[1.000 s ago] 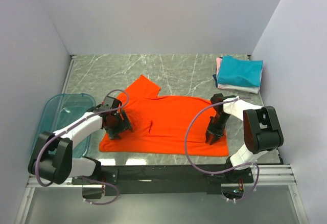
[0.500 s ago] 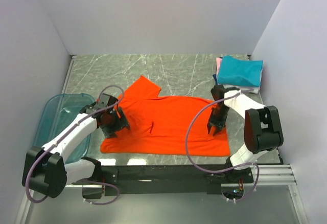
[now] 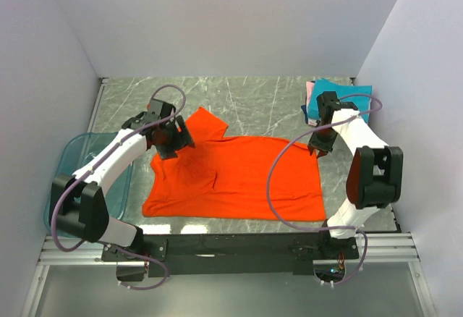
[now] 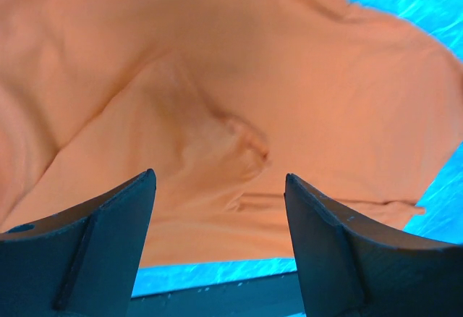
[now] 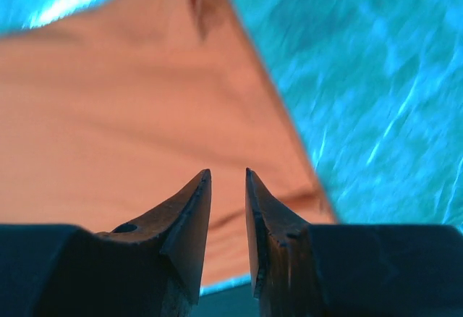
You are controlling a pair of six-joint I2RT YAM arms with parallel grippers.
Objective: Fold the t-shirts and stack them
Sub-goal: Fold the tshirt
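Observation:
The bright orange-red t-shirt [image 3: 231, 179] lies spread flat on the marble table [image 3: 253, 100]. My left gripper [image 3: 172, 140] hovers over the shirt's far left part, by the sleeve. In the left wrist view it [image 4: 218, 179] is wide open and empty above wrinkled orange cloth [image 4: 217, 78]. My right gripper [image 3: 320, 144] is over the shirt's far right corner. In the right wrist view it [image 5: 227, 172] has only a narrow gap between its fingers, with nothing in it, above the shirt's edge [image 5: 108, 114]. Folded teal, pink and white shirts [image 3: 347, 94] are stacked at the far right, partly hidden by the right arm.
A translucent blue-green bin [image 3: 79, 168] stands at the table's left edge, beside the left arm. White walls close in the table on three sides. Bare marble lies beyond the shirt and to its right [image 5: 376, 78].
Both grippers moved away from the shirt's near edge toward its far side: the left one to the sleeve area, the right one to the far right corner. The shirt has stayed flat.

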